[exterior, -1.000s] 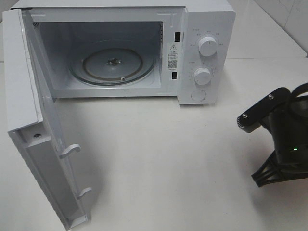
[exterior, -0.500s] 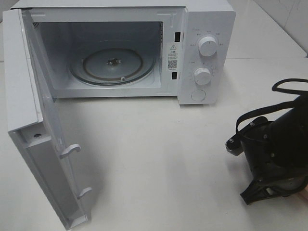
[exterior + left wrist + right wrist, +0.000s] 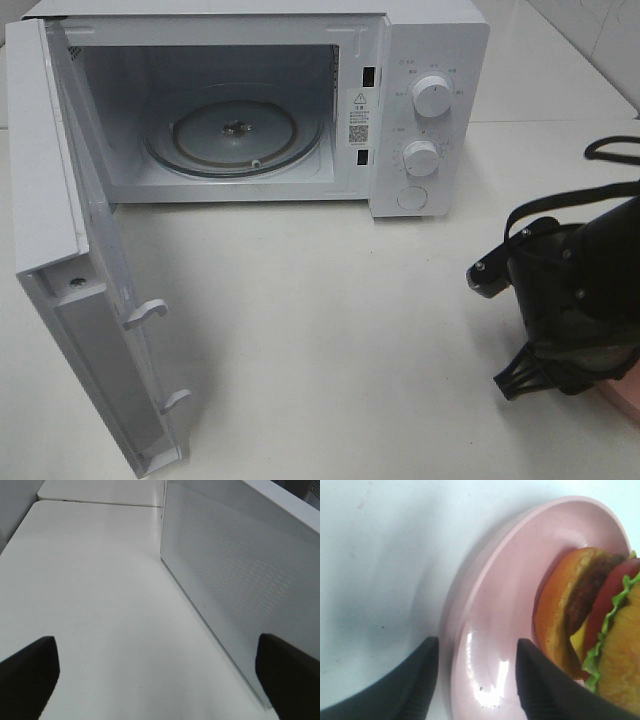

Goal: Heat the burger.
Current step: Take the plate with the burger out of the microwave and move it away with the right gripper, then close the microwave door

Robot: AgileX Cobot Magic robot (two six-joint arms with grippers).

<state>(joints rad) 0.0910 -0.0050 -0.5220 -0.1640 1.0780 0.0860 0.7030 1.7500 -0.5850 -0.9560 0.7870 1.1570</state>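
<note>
Three views are splitting the scene between them. The high camera is showing the microwave [image 3: 250,105] across the upper half of its frame, its door [image 3: 80,260] hanging wide at the left, a glass turntable [image 3: 235,135] lying in the cavity, and the right arm [image 3: 570,300] sitting dark at the lower right edge over a sliver of pink plate [image 3: 625,395]; no burger is showing there. The right wrist camera is showing the burger [image 3: 592,625] lying on that plate [image 3: 490,630], at the right of its frame, with the right gripper [image 3: 477,680] parted across the plate's rim (one finger outside it, one over the dish), gripping nothing. The left wrist camera is facing the door's perforated panel [image 3: 235,575], and the left gripper [image 3: 160,680] is standing wide apart and empty.
</note>
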